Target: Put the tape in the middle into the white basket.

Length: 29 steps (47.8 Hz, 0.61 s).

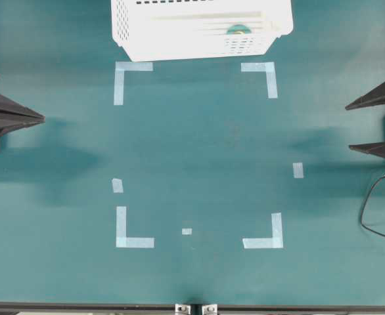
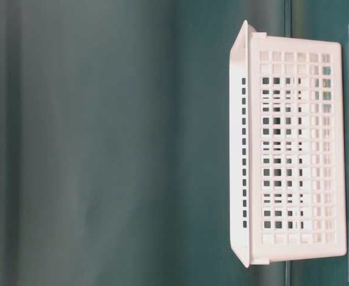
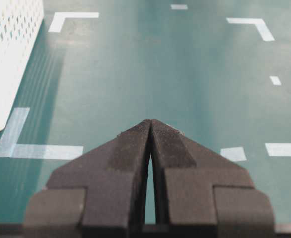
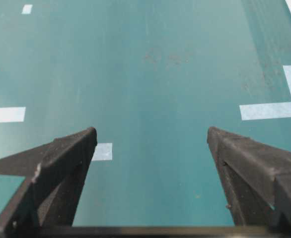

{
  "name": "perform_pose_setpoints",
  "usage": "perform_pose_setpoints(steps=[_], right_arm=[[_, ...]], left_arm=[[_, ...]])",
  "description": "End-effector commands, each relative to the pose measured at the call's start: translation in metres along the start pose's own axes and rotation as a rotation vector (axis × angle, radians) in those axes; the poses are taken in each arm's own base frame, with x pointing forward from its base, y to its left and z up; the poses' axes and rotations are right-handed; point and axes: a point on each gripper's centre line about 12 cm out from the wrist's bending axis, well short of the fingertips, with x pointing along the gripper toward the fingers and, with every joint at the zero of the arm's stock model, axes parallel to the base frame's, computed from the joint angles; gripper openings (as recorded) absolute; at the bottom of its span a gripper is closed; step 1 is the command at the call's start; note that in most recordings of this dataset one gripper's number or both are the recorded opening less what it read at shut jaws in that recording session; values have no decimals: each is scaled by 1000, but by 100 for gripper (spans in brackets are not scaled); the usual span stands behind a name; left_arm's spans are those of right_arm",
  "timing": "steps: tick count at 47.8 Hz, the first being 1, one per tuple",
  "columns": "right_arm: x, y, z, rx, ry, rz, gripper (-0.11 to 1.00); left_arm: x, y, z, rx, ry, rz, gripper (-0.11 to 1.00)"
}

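Overhead view shows the tape [image 1: 237, 29] already lying inside the white basket [image 1: 179, 39] at the far edge of the bench [image 1: 199, 151], so the job looks done. The right hand [image 1: 374, 125] sits back with jaws spread and empty, well clear; the left hand [image 1: 40, 119] rests pressed together, apparently unneeded.

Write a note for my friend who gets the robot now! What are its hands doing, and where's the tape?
Left gripper: shut, holding nothing, at the left edge of the table.
Right gripper: open, holding nothing, at the right edge.
White basket: at the far edge of the green table, just beyond the marked square.
Tape: a small teal roll shows through the basket's slots near its right end, so it seems to be inside already.
Done: the tape appears to be in the basket; the marked square holds no roll.
Left: probably nothing; just confirm the roll sits inside.
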Motion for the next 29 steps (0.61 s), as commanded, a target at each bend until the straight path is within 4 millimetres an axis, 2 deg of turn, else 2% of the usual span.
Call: perform_pose_setpoints(steps=[1, 29], right_arm=[[1, 1, 4, 2, -4, 3, 97], [3, -1, -5, 2, -28, 10, 97]], left_arm=[[1, 0, 5, -2, -12, 3, -11], [1, 0, 4, 4, 32, 3, -11]])
